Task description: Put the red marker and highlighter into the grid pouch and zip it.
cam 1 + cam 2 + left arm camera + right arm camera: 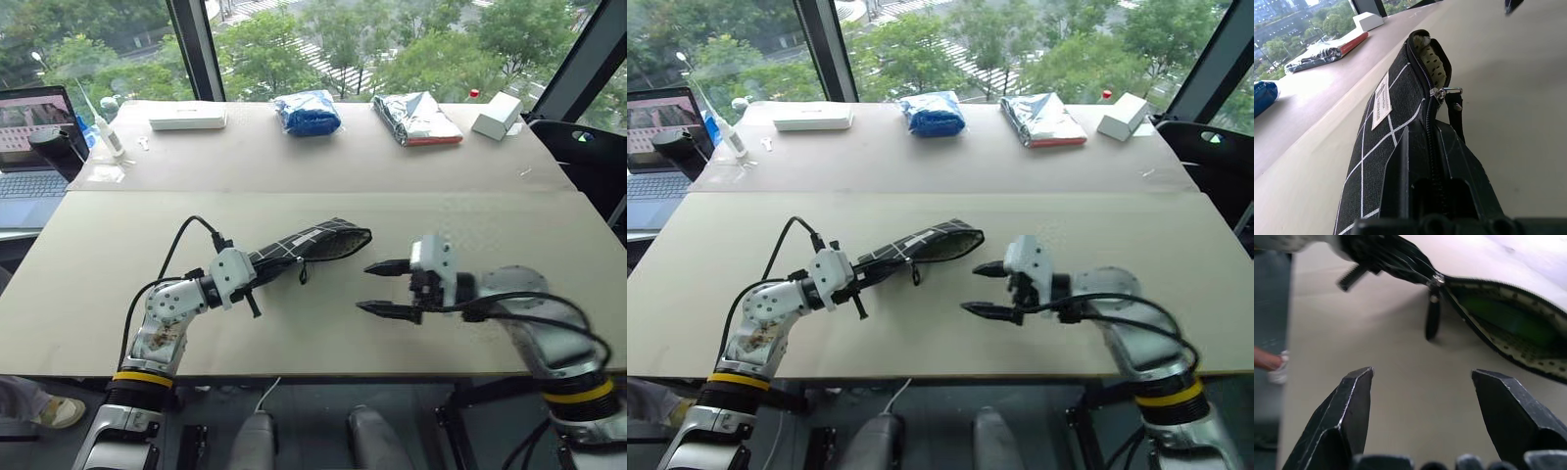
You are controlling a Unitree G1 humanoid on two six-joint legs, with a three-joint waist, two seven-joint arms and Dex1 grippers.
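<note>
My left gripper [257, 284] is clenched on one end of the grid pouch [312, 244], holding it just above the near table [118, 255] so that its length runs away from me toward the right. The left wrist view shows my two black fingers [1459, 161] pinching the fabric on either side of the zipper line, with the white label [1382, 100] on the pouch's flank. The zipper pull [1436, 280] sits partway along, its black cord [1432, 316] hanging down; beyond it the mouth gapes, showing the dotted pale lining [1508, 345]. Inside the opening lies a green shape, which I take for the highlighter [1513, 318]; I cannot tell whether the red marker is inside. My right gripper [387, 288] hovers just beside the open mouth, apart from it, its jaws released and spread wide with nothing between them; the right wrist view shows bare tabletop between the two fingertips [1359, 382]. Nothing lies between that gripper and the pouch. On the far table [323, 157], well apart from both grippers, stand a flat white box [187, 118], a blue bag [308, 113], a silver foil bag [415, 118] and a small white box [498, 116]. A laptop [34, 157] sits off the table's left edge.
</note>
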